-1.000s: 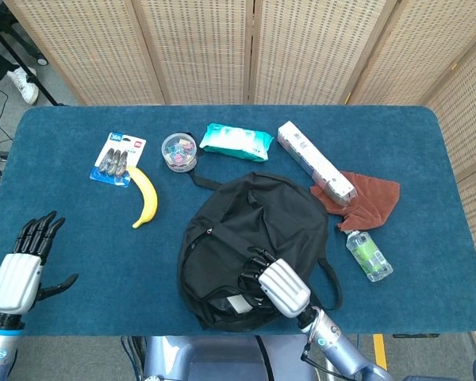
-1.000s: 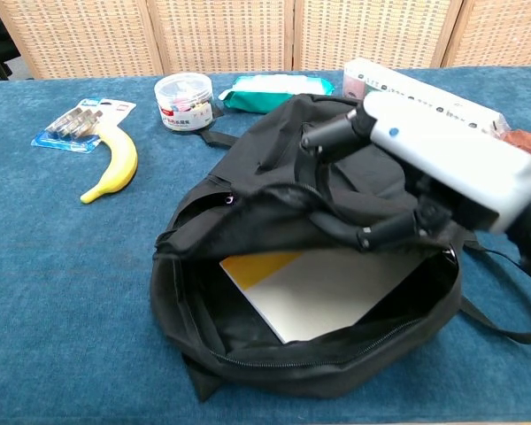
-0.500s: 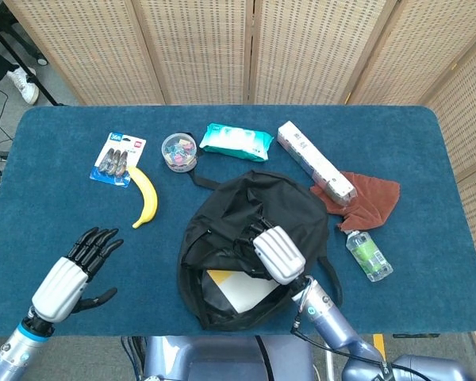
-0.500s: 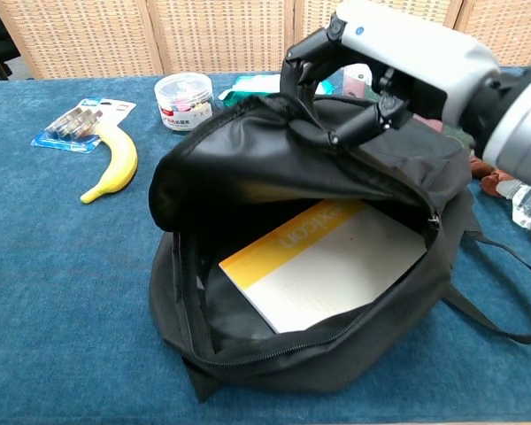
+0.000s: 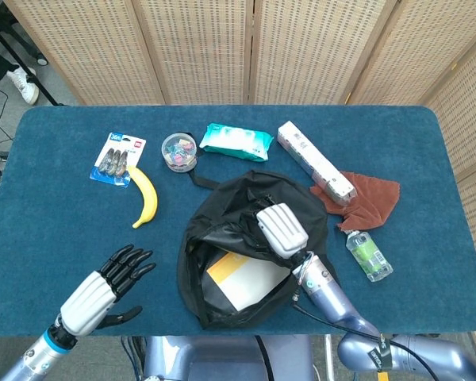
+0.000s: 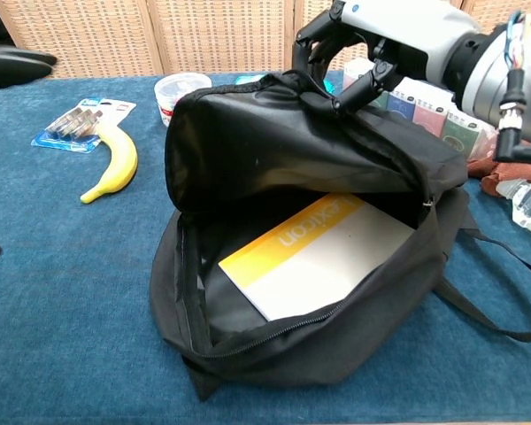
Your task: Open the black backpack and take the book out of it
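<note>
The black backpack [image 6: 310, 177] is lying near the front edge of the blue table [image 5: 55, 206], and its main compartment is gaping wide — the opening half of the task looks done. The right hand [image 5: 280, 229] is gripping the top flap near the zipper, fingers [image 6: 314, 40] curled into the fabric, and is holding it up so the mouth is standing open toward the robot. Inside, the book [image 6: 323, 257] with its yellow-and-white cover is lying flat on the backpack's floor, fully exposed and touched by neither hand. The left hand [image 5: 103, 290] is hovering empty over the table to the left of the backpack, fingers spread apart, well clear of the banana [image 5: 146, 198]. What is remaining, as I judge it — reaching into the opening, taking the book and drawing it out.
</note>
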`<state>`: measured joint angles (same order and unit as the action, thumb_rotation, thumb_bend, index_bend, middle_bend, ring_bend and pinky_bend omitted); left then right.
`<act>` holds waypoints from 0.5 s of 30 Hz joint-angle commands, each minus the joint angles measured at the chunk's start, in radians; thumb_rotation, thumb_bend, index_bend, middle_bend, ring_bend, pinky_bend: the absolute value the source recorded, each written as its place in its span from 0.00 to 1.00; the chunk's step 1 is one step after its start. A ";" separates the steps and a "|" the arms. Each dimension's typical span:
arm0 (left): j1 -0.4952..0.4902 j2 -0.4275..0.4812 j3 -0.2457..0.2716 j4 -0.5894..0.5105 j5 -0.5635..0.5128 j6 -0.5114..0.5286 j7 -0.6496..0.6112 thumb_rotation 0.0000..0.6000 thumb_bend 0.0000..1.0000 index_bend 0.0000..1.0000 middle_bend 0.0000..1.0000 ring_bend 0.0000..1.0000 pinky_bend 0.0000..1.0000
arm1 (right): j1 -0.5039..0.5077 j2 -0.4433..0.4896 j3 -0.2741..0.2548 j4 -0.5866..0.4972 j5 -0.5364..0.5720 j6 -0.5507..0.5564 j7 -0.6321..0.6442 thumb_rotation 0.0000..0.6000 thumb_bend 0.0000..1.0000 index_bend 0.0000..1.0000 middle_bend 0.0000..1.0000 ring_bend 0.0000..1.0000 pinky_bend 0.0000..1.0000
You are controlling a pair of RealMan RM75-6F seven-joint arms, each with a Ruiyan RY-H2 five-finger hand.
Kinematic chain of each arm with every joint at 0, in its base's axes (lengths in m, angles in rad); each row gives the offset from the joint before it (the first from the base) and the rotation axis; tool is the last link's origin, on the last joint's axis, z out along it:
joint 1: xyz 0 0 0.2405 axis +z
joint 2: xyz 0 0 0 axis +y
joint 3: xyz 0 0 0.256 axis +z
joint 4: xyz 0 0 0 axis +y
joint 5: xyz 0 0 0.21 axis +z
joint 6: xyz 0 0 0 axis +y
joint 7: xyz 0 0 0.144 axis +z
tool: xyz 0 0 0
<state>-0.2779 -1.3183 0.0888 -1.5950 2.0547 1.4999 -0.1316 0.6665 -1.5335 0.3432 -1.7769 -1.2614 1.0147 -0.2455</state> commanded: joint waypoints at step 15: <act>-0.235 -0.142 -0.052 -0.038 -0.051 -0.312 -0.019 1.00 0.31 0.07 0.00 0.00 0.00 | 0.070 0.035 0.025 -0.143 0.107 0.001 -0.088 1.00 0.62 0.63 0.64 0.39 0.18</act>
<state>-0.4881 -1.4396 0.0490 -1.6356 2.0183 1.2177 -0.1453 0.7298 -1.4986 0.3653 -1.9143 -1.1625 1.0138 -0.3259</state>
